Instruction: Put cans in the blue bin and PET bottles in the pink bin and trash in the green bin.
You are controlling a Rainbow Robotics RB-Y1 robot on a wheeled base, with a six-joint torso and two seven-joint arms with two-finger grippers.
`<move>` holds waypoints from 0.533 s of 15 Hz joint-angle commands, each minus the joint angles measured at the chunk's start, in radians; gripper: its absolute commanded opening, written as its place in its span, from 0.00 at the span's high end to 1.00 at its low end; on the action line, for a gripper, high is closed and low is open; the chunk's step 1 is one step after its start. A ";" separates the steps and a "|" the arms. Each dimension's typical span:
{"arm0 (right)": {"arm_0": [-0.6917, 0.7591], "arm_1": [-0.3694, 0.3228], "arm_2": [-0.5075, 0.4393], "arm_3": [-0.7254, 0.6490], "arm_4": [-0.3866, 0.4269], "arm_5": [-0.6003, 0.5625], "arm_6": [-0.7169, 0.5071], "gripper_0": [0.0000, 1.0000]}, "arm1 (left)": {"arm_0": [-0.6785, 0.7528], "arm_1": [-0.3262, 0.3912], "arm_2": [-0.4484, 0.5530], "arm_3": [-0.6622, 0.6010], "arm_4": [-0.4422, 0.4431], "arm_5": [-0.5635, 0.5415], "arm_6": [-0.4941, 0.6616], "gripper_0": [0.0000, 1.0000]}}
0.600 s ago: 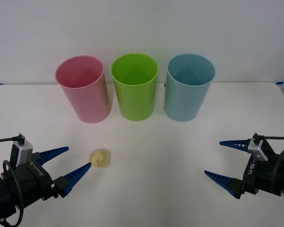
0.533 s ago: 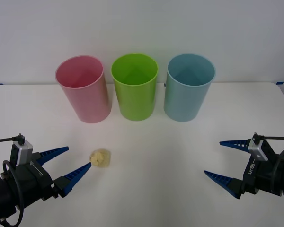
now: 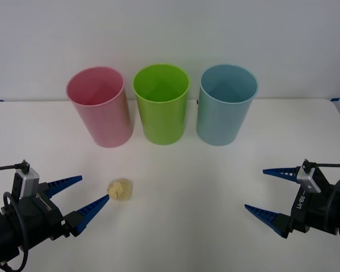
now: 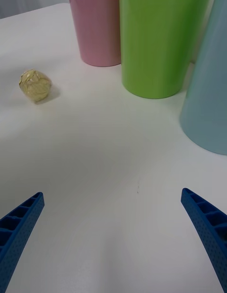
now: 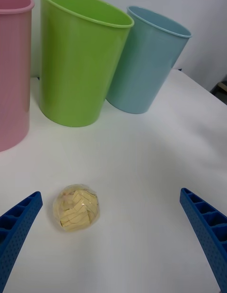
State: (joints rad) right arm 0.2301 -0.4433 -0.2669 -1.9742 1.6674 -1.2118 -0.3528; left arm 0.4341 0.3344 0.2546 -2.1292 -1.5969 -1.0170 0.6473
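**Both claws open, wad lying loose below the left one**

While the three bins stand upright in a row at the far side of the white desk (image 3: 175,187), both arms are held above its near edge with nothing in either grip. The left claw (image 3: 79,197) has its two blue ribbed fingers spread wide, pointing forward and inward. Past the tip of its inner finger lies the trash (image 3: 120,189), a small pale yellow crinkled wad resting on the desk surface, well below that fingertip and free of it as far as the front view tells. From the left wrist camera the trash (image 5: 76,208) sits ahead of the claw, nearer one finger than the other, and in line with the gap between the fingertips.

Beyond the left claw, well apart from it, stands the pink bin (image 3: 99,106). Just beside that is the green bin (image 3: 161,103), and next along is the blue bin (image 3: 226,105), which stands beyond the right claw.

The right claw (image 3: 271,191) is likewise wide open, fingers aimed inward across bare desk, well apart from the trash and from every bin. In its wrist camera the trash (image 4: 35,85) lies far ahead, off toward the pink bin's side.
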 commanded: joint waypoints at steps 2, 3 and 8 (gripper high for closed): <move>0.000 0.000 0.000 0.000 0.000 0.000 0.000 0.00 | 0.000 0.000 0.000 0.000 0.000 0.000 0.000 0.00; 0.000 0.000 0.000 0.000 0.000 0.000 0.000 0.00 | 0.000 0.000 0.000 0.000 0.000 0.000 0.000 0.00; 0.000 0.000 0.000 0.000 0.000 0.000 0.000 0.00 | 0.040 0.078 0.026 -0.015 0.006 -0.006 0.017 0.00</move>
State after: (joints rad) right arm 0.2301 -0.4433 -0.2668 -1.9741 1.6675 -1.2120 -0.3528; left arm 0.4695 0.4086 0.2875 -2.1429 -1.5936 -1.0335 0.6646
